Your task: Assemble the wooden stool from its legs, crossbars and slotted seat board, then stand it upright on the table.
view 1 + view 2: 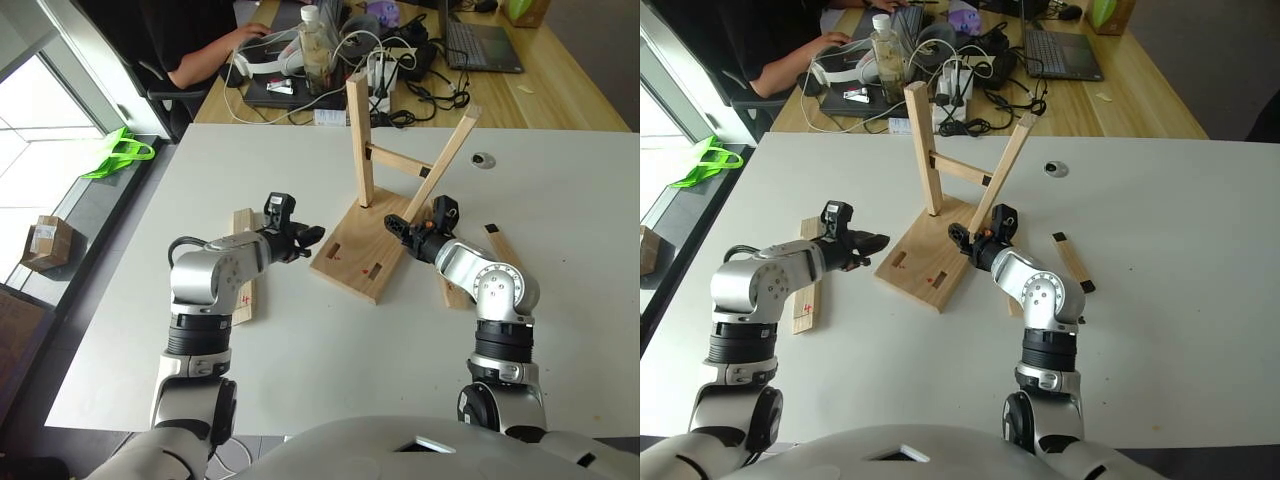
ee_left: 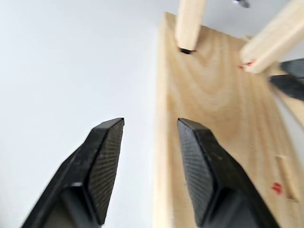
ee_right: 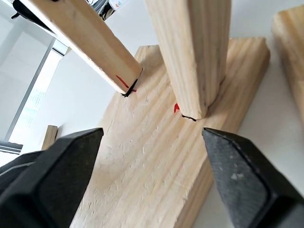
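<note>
On the counter (image 1: 560, 220) centre, head view: the seat board (image 1: 350, 262) lies flat with two legs (image 1: 360, 140) and a crossbar (image 1: 400, 160) slotted in. Fitting the remaining legs looks next, so a loose piece (image 1: 247, 300) needs picking up.

Left wrist view: the left gripper (image 2: 147, 166) has its fingers (image 2: 107, 161) spread, with the board's left edge just beyond them.

Right wrist view: the right gripper (image 3: 152, 175) has its fingers spread about the board's right end, probably not touching.
</note>
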Robot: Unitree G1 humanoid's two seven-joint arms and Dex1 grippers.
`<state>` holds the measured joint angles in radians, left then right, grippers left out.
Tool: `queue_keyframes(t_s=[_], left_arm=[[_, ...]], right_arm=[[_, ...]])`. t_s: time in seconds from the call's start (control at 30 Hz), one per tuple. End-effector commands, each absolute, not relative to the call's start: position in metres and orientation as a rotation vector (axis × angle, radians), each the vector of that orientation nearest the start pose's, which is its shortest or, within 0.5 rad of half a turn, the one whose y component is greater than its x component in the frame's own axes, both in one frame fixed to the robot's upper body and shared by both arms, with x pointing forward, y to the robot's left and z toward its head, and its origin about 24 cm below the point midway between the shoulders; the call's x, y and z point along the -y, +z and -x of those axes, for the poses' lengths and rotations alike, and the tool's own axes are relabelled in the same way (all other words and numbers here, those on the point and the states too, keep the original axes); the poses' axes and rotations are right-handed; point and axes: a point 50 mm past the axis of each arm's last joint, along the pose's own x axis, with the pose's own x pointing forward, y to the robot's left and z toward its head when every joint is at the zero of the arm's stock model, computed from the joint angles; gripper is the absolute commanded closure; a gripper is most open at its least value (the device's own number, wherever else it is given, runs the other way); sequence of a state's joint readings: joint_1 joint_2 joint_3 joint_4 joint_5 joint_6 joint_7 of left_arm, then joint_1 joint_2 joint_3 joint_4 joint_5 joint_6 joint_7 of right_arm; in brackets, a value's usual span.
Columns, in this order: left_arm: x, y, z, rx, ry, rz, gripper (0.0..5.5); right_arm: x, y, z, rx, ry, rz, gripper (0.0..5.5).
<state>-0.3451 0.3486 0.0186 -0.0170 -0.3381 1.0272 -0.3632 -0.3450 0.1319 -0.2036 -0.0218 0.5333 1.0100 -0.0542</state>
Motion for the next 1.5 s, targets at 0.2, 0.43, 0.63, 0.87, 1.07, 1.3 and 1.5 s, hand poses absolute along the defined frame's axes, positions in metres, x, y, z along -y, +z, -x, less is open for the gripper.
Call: queue_keyframes(t_s=[0.2, 0.43, 0.63, 0.87, 1.07, 1.3, 1.5], left_arm=[[-0.148, 0.042, -0.266, -0.810, -0.622, 0.193, 3.44], [-0.172, 0.080, -0.288, -0.619, -0.454, 0.086, 3.44], [-0.263, 0.147, -0.296, -0.336, -0.063, -0.290, 3.44], [-0.332, 0.045, -0.236, -0.773, 0.035, -0.662, 3.44], [-0.301, 0.017, -0.234, -0.789, -0.096, -0.621, 3.44], [-0.255, 0.031, -0.258, -0.652, -0.190, -0.580, 3.44], [-0.229, 0.039, -0.262, -0.596, -0.226, -0.562, 3.44]], right_arm=[[0.089, 0.051, -0.300, -0.634, 0.237, -0.615, 1.58], [0.094, 0.061, -0.308, -0.531, 0.278, -0.560, 1.58], [0.134, 0.120, -0.302, -0.231, 0.423, -0.398, 1.58], [0.200, 0.126, -0.295, -0.202, 0.342, -0.151, 1.58], [0.262, 0.096, -0.287, -0.348, 0.250, 0.155, 1.58], [0.294, 0.075, -0.278, -0.481, 0.291, 0.411, 1.58], [0.290, 0.058, -0.258, -0.596, 0.430, 0.347, 1.58]])
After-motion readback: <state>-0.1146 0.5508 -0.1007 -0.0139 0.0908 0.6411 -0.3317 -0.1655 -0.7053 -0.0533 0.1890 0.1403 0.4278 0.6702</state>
